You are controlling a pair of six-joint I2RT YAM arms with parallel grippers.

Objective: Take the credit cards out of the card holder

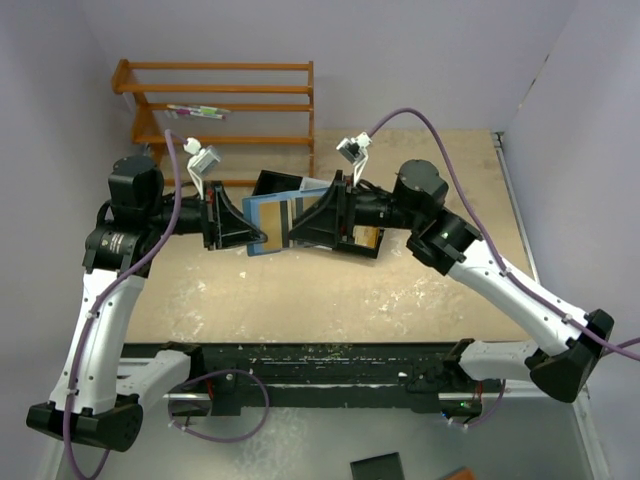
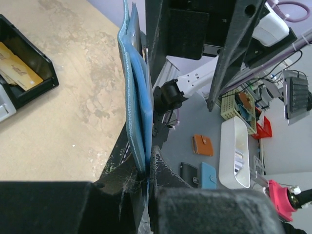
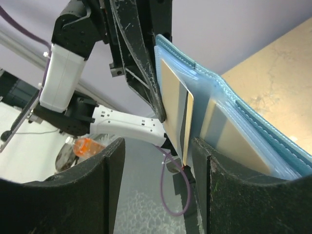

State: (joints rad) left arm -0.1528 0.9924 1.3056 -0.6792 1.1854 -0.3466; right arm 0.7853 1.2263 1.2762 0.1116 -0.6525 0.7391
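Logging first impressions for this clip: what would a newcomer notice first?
A blue card holder hangs open in mid-air above the table, the left gripper shut on its edge. The right gripper stands open around a gold-tan credit card jutting from the holder.

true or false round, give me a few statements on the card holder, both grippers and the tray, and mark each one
1. The left gripper is shut on the card holder. True.
2. The card holder lies flat on the table. False: it is held up off it.
3. The right gripper is clamped shut. False: its jaws stand open either side of the protruding card.
4. Loose cards lie in the black tray. True.
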